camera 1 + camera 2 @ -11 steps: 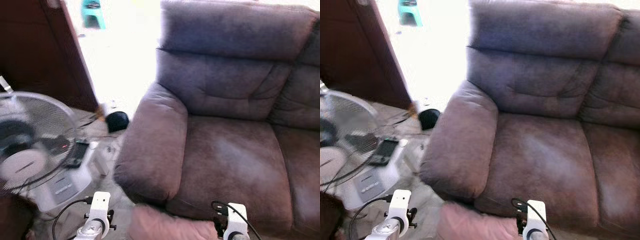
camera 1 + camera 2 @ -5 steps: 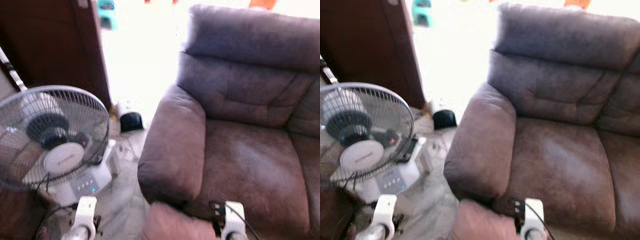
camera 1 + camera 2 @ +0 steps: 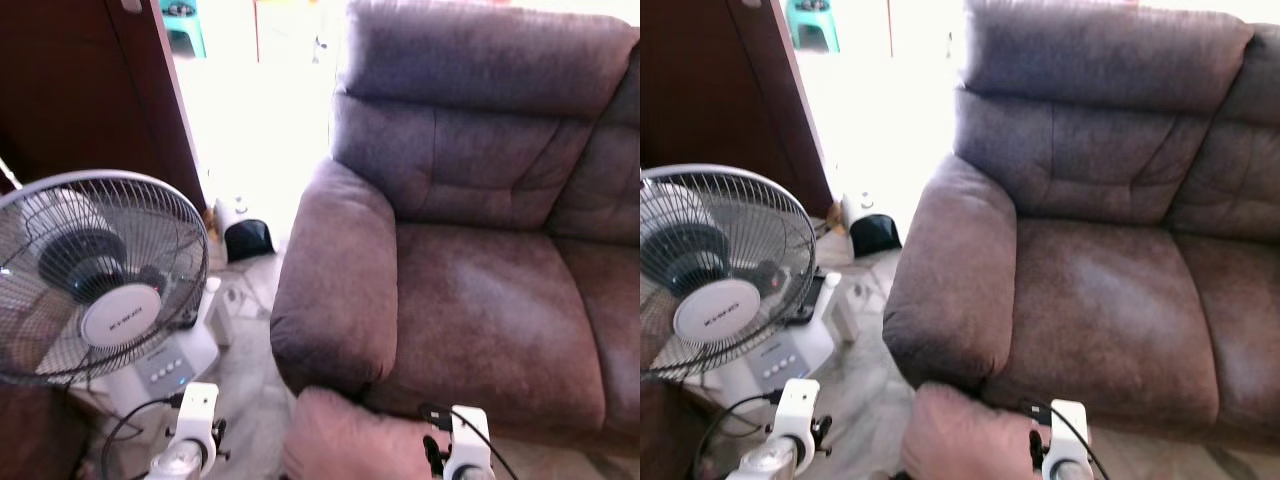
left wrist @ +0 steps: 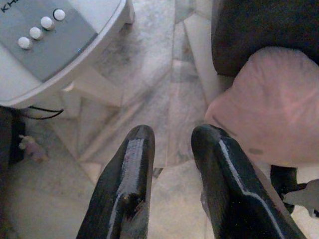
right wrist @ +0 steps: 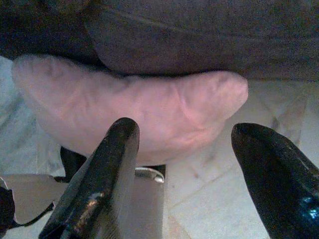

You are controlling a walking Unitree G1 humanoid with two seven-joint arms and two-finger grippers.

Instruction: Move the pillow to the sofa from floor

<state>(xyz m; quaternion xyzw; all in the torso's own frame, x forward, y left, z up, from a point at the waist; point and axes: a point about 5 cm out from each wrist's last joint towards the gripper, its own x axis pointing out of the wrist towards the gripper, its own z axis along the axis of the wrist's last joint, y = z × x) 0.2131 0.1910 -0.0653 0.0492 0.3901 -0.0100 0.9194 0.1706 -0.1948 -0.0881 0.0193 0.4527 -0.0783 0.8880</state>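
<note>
Left eye view looks down on one brown sofa (image 3: 470, 250) with two seat cushions and a fat armrest on the robot's left; both seats are bare. One dark wooden door (image 3: 90, 90) stands open to the left, with an overexposed bright doorway beyond it. One white pedestal fan (image 3: 95, 275) stands on the marble floor (image 4: 149, 94) left of the armrest, its base just beside a strip of free floor that runs between fan and sofa. One small black and white object (image 3: 243, 228) sits on the floor by the doorway.

One pink pillow (image 5: 129, 117) lies on the floor against the sofa's front, below the armrest's front corner. Its long axis runs along the sofa's front edge, one rounded end pointing toward the fan side, the other toward the seats. In the right wrist view it touches the dark sofa base.

Two grippers are low in front of the sofa. The left gripper (image 4: 172, 149) hovers over bare floor just beside the pillow's fan-side end, fingers a small gap apart and holding nothing. The right gripper (image 5: 194, 149) faces the pillow's long side with fingers spread wide, near it, gripping nothing.
</note>
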